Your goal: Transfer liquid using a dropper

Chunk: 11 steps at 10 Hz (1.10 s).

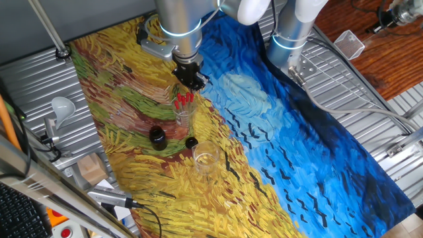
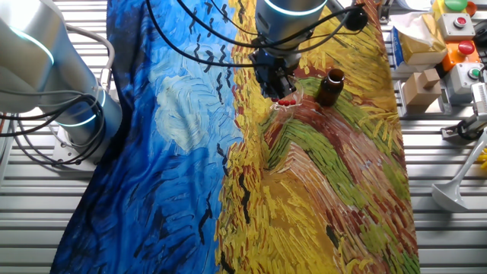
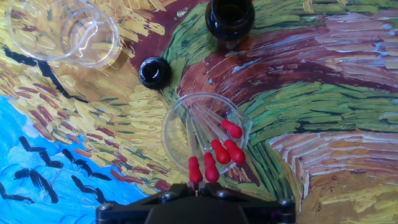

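The dropper (image 3: 194,170), red bulb up, leans with several others in a clear glass (image 3: 202,134) near the middle of my table. I hover the gripper (image 1: 192,78) just above those bulbs; its fingers are nearly closed. A dark bottle (image 3: 229,18) and its black cap (image 3: 154,72) stand beside the glass, an empty cup (image 3: 73,32) near them on the painted cloth (image 1: 277,132).
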### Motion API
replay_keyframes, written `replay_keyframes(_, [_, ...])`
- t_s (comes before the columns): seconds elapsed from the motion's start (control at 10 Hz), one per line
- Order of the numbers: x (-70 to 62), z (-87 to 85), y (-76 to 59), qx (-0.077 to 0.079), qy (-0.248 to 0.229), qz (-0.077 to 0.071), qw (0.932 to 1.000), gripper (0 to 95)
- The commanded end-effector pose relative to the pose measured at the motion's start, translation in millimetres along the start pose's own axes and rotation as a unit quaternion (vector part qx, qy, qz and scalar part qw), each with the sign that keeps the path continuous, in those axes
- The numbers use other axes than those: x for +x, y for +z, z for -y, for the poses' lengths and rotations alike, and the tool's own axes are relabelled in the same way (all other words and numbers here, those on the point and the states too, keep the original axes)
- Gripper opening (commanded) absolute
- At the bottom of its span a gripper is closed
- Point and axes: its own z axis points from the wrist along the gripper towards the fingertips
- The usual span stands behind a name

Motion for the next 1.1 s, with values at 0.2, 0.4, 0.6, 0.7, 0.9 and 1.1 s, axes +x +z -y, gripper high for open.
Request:
replay_keyframes(0.2, [0.2,0.0,-0.1,0.0,0.0,0.001,1.0,0.0])
replay_keyframes(0.4, [0.2,0.0,-0.1,0.0,0.001,0.0,1.0,0.0])
replay_keyframes(0.6, [0.2,0.0,-0.1,-0.001,0.0,0.001,1.0,0.0])
replay_keyframes(0.7, [0.2,0.0,-0.1,-0.002,0.0,0.002,1.0,0.0])
replay_keyframes(0.9, [0.1,-0.2,-1.8,-0.005,-0.002,0.004,1.0,0.0])
replay_keyframes(1.1, [-0.1,-0.8,-5.8,-0.007,-0.002,0.005,1.0,0.0])
